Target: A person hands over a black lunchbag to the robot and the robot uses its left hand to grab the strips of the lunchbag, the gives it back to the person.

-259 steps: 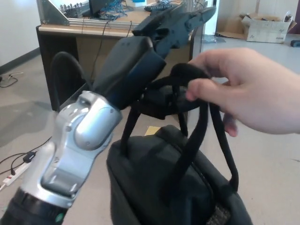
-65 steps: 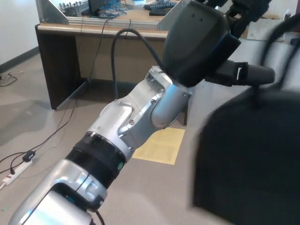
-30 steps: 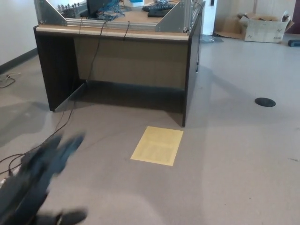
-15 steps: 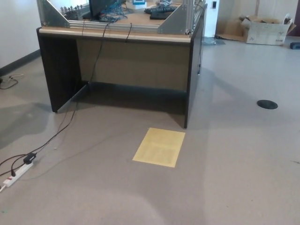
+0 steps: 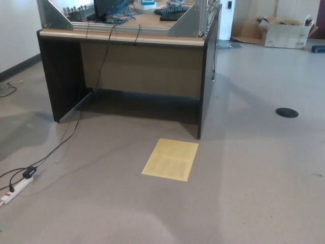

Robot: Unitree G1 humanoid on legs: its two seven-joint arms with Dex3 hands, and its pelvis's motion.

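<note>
I cannot see the black lunchbag anywhere in my view, so I cannot say how it looks or where it is. My left hand and my right hand are both out of the picture too, so I cannot tell if my fingers are spread or pressed together.

What I see is a room. At the far left stands a dark bench (image 5: 127, 66) with a pale wood top. On it are metal frame pieces (image 5: 188, 20) and a tangle of blue wires (image 5: 119, 7). A thin black cable (image 5: 76, 124) hangs down from the bench and runs over the grey floor (image 5: 254, 178) to a white power strip (image 5: 15, 188) at the near left. A yellow sheet (image 5: 171, 159) lies flat on the floor, just near of the bench's right leg. At the far right sits a cardboard box (image 5: 284, 30), and nearer is a small dark round thing (image 5: 287, 112) on the floor, maybe a floor cover.

A second ago my blurred dark arm showed at the near left. A little before that it was holding the bag up high. Both are gone from view.
</note>
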